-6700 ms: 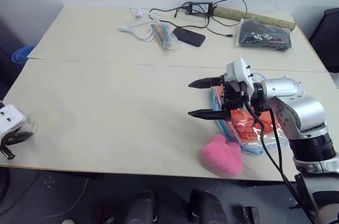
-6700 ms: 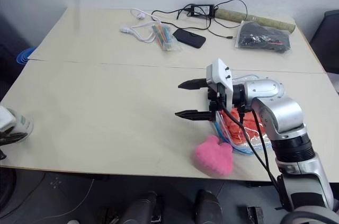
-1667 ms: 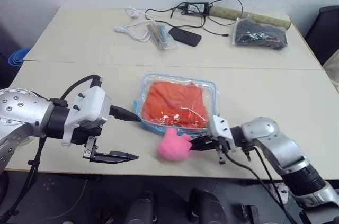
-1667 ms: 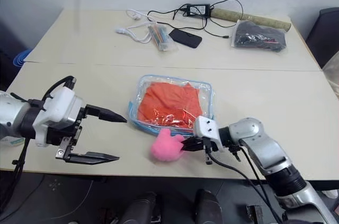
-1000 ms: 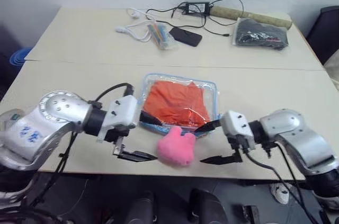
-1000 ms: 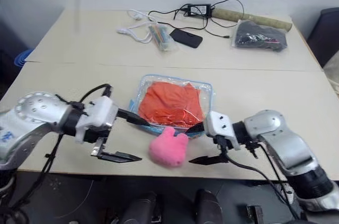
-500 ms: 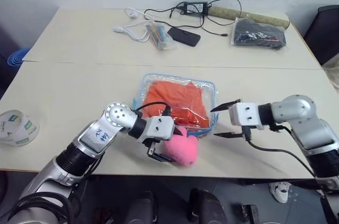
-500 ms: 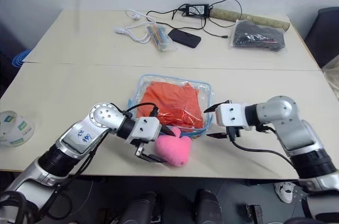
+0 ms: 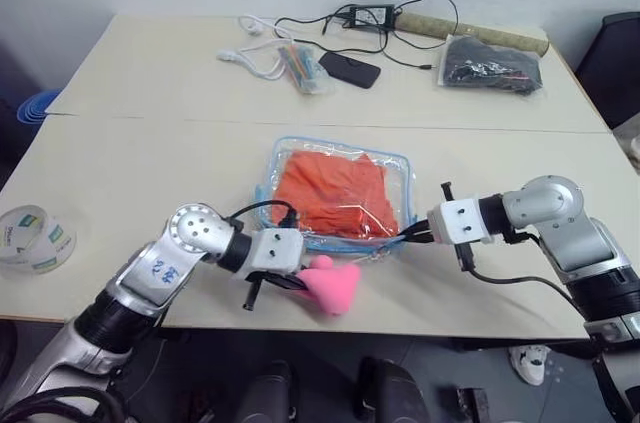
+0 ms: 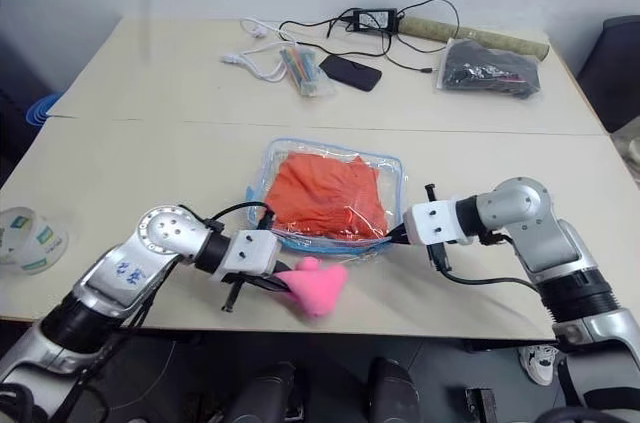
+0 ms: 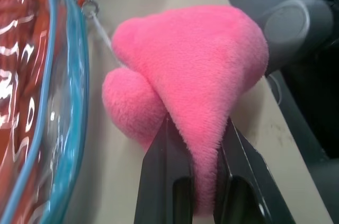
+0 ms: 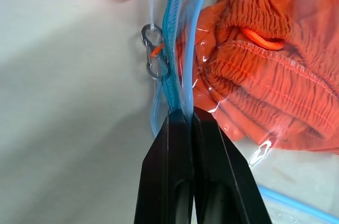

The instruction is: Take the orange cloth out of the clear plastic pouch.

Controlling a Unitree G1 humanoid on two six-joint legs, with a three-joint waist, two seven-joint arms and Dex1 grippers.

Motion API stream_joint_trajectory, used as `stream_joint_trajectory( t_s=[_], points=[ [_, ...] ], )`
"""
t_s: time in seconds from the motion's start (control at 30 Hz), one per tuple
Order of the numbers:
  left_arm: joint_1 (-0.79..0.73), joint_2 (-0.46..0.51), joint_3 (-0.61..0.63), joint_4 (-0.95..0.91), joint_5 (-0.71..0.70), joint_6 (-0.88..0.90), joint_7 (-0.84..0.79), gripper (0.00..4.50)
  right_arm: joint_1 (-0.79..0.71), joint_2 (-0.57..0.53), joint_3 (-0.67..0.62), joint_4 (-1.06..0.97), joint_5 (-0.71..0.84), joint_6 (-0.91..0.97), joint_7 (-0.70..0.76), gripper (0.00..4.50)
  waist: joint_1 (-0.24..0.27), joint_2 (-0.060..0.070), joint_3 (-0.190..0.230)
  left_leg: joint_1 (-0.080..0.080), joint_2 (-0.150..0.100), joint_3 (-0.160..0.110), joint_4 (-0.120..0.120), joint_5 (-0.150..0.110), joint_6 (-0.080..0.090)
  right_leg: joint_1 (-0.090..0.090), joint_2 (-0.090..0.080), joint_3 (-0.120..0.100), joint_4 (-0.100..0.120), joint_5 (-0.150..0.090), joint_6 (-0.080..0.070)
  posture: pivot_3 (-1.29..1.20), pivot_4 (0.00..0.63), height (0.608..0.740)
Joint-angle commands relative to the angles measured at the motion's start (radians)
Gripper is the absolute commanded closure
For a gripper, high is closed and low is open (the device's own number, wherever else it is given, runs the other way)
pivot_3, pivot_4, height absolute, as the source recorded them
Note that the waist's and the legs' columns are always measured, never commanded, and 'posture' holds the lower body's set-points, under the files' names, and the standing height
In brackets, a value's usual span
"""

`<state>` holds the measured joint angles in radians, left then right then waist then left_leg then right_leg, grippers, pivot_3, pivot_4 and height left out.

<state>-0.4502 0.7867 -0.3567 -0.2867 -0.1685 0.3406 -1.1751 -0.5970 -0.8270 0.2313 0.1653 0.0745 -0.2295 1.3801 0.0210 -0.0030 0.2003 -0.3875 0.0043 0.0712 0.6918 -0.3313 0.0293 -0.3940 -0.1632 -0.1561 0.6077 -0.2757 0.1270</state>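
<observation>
we are at the opening step. the flat clear plastic pouch with light-blue zipper trim (image 9: 340, 193) lies mid-table with the wrinkled bright orange cloth (image 9: 332, 190) inside. our right gripper (image 12: 184, 118) is clamped on its blue edge; our left gripper (image 11: 197, 144) pinches the pink fuzzy heart-shaped plush (image 11: 190, 70). next, pull them apart to unzip.

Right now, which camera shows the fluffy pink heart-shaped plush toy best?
The left wrist view: the fluffy pink heart-shaped plush toy looms large there, pinched between the left gripper's black fingers. The two eye views show it small at the table's near edge, and the right wrist view catches just a pink sliver.
</observation>
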Motion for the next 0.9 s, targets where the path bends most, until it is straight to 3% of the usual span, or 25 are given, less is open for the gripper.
stream_joint_trajectory(
  t_s=[0.03,0.23,0.47,0.63,0.77,0.8,0.9],
  points=[
    [0.068,0.056,0.078,-0.042,0.001,0.038,0.029,4.46,-0.024,-0.012,-0.030,-0.006,0.052,0.009,0.039,4.50,-0.001,0.000,0.000,0.000,0.000,0.000,0.000,0.000,0.000,0.000,0.000,0.000,0.000,0.000,0.000,0.00,0.150,0.740],
    [0.221,0.150,0.281,-0.067,-0.050,0.093,0.079,4.46,-0.076,-0.016,-0.027,0.109,0.021,-0.091,0.058,4.50,-0.004,0.000,0.000,0.001,0.000,0.000,0.000,0.000,0.000,0.000,0.000,0.000,0.000,0.000,0.000,0.00,0.150,0.740],
    [0.392,0.260,0.610,0.059,-0.112,0.077,0.071,4.46,-0.129,-0.003,-0.037,0.244,0.036,-0.239,0.085,4.50,-0.023,0.001,0.001,0.001,0.001,0.000,-0.001,0.000,0.000,0.000,0.000,0.000,0.000,0.000,-0.001,0.00,0.150,0.740],
    [0.344,0.273,0.628,0.184,-0.063,-0.018,0.114,4.46,-0.145,0.020,-0.033,0.282,0.044,-0.252,0.085,4.50,-0.022,0.002,0.001,0.001,0.001,0.000,-0.001,0.000,0.000,0.000,0.000,0.000,0.000,0.000,-0.001,0.00,0.150,0.740],
    [0.314,0.256,0.607,0.163,-0.110,0.039,0.106,4.46,-0.153,0.027,-0.028,0.298,0.054,-0.234,0.100,4.50,-0.023,0.002,0.001,0.000,0.001,0.000,-0.001,0.000,-0.001,0.000,0.000,0.000,0.000,0.000,-0.001,0.00,0.150,0.740],
    [0.320,0.252,0.591,0.143,-0.116,0.050,0.099,4.46,-0.156,0.029,-0.026,0.298,0.059,-0.209,0.105,4.28,-0.023,0.002,0.001,0.000,0.001,0.000,-0.001,0.000,-0.001,0.000,0.000,0.000,0.000,0.000,0.000,0.00,0.150,0.740],
    [0.328,0.230,0.571,0.104,-0.142,0.097,0.106,3.49,-0.143,0.025,-0.028,0.271,0.077,-0.143,0.121,3.56,-0.023,0.002,0.001,0.000,0.001,0.000,-0.001,0.000,-0.001,0.000,0.000,0.000,0.000,0.000,-0.001,0.00,0.150,0.740]
  ],
)
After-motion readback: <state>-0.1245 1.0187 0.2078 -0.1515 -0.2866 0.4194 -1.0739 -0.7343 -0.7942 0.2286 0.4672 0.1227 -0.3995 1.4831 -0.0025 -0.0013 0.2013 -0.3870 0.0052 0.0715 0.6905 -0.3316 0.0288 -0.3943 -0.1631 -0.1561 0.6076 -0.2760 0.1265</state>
